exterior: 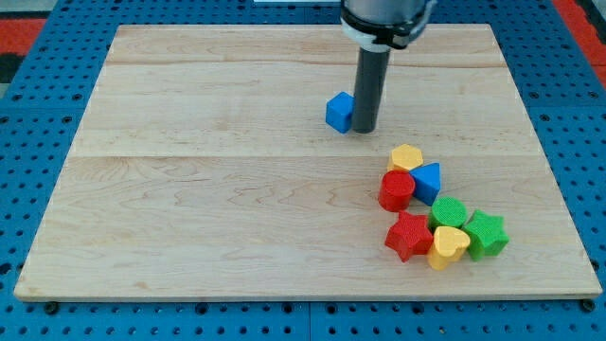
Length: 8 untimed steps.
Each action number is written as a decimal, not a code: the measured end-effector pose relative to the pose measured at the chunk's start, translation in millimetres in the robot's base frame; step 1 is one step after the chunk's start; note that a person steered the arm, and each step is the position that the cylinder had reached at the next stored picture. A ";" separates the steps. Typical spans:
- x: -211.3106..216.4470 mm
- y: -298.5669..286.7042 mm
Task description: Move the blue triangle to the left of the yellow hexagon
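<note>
The blue triangle point(428, 180) lies in a cluster at the view's lower right, touching the right side of the yellow hexagon point(406, 157), which sits just above and left of it. My tip point(365, 129) stands near the board's upper middle, well up and left of the cluster, touching the right side of a blue cube point(338, 112). The rod rises from the tip to the arm at the view's top.
The cluster also holds a red cylinder point(397, 190), a red star point(408, 236), a yellow heart point(447, 246), a green block point(448, 212) and a green star point(487, 233). The wooden board point(189, 189) lies on a blue pegboard.
</note>
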State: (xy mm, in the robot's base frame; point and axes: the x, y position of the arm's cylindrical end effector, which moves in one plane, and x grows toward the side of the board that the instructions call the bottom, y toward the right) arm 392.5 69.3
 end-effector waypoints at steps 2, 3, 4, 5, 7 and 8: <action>74.7 118.7; 79.2 128.6; 124.2 135.3; 125.0 131.4; 103.3 78.7; 99.5 37.8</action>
State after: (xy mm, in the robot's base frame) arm 492.0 107.0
